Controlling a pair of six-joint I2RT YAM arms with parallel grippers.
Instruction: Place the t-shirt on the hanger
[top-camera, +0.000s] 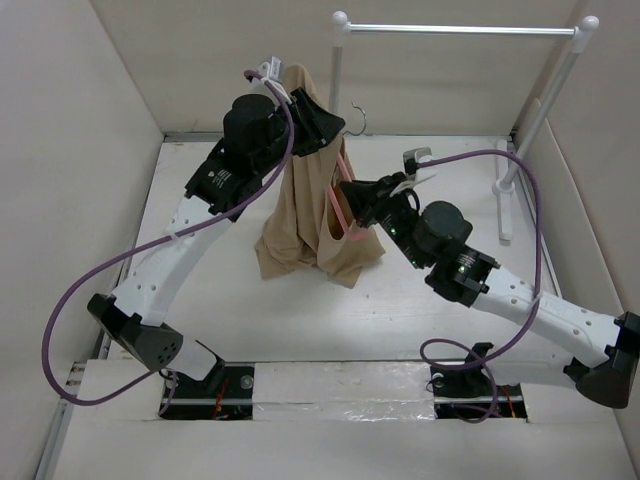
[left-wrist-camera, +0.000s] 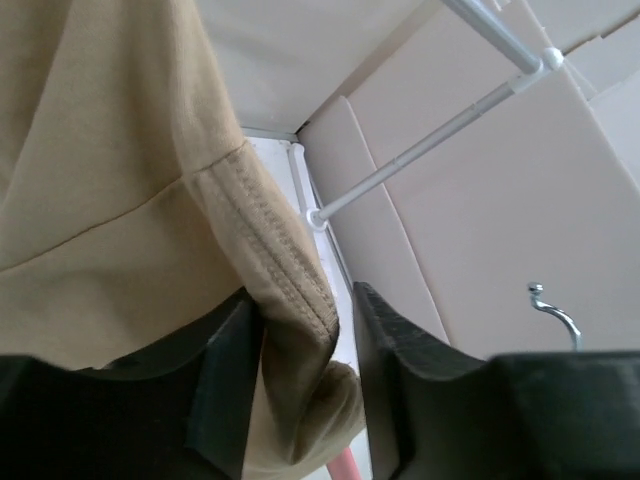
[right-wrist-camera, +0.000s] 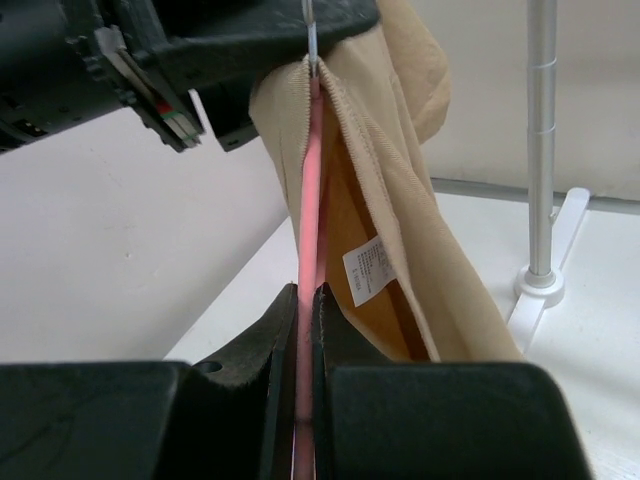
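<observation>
The tan t-shirt (top-camera: 300, 220) hangs like a tent from my raised left gripper (top-camera: 325, 122), its hem resting on the table. In the left wrist view the gripper (left-wrist-camera: 300, 295) is closing on a bunched fold of the ribbed collar (left-wrist-camera: 290, 290). The salmon-pink hanger (top-camera: 347, 222) sits inside the shirt, and its silver hook (top-camera: 357, 118) pokes out beside the left gripper. My right gripper (top-camera: 352, 190) is shut on the hanger's thin pink bar (right-wrist-camera: 310, 200), which runs up into the collar (right-wrist-camera: 330, 90). A white care label (right-wrist-camera: 368, 270) shows inside the shirt (right-wrist-camera: 420, 230).
The tall white garment rack with a metal rod (top-camera: 460, 30) stands at the back right, its foot (top-camera: 505, 185) on the table; it also shows in the right wrist view (right-wrist-camera: 540, 150). Beige walls (top-camera: 60, 150) close the table on three sides.
</observation>
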